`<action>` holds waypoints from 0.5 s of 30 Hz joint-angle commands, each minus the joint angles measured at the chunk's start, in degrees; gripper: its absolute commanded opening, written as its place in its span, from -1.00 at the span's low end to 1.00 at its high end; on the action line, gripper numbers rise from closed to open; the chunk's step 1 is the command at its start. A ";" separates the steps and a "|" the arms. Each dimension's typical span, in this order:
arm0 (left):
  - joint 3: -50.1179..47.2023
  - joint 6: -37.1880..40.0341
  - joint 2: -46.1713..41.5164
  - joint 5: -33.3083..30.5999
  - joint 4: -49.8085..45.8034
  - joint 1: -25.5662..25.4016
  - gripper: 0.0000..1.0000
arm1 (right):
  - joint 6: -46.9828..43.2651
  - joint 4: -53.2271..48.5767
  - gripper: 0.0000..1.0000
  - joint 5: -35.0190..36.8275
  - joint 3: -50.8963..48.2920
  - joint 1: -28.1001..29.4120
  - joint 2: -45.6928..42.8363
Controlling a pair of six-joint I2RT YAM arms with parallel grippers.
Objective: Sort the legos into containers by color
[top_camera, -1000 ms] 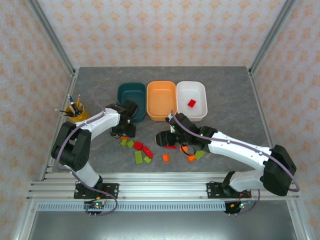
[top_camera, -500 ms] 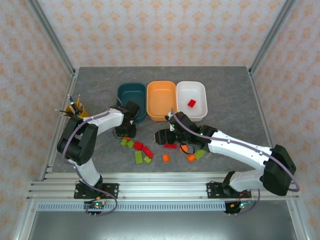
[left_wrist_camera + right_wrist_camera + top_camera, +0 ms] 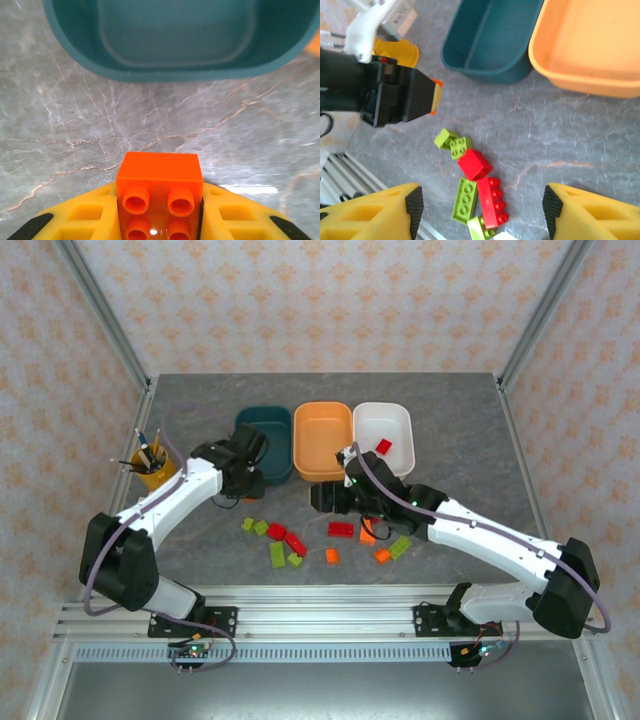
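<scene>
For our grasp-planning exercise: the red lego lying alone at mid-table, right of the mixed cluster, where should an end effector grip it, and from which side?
Probably across its two long sides, straight down from above. The red lego lies flat, long axis left to right, with bare table along both long sides; an orange brick crowds its right end.

Worktop [image 3: 460, 425]: grey, marble-veined stone finish. Cup [image 3: 155, 476]: yellow, stood upright near the left edge of the worktop. Pencils [image 3: 147, 448]: several are held in the cup, ends fanned upward. Walls [image 3: 320, 300]: papered in a pale orange floral pattern. Slotted aluminium rail [image 3: 320, 618]: fixed along the near edge.
</scene>
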 commanded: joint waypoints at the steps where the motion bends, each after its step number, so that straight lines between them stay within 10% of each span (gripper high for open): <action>1: 6.80 -1.86 0.30 -0.87 -6.75 1.09 -0.41 | 1.64 0.68 0.33 4.27 2.79 -2.64 -1.01; 15: 36.70 0.05 31.41 -3.68 -9.46 8.47 -0.41 | 10.97 3.23 0.70 -3.04 8.24 -15.66 7.90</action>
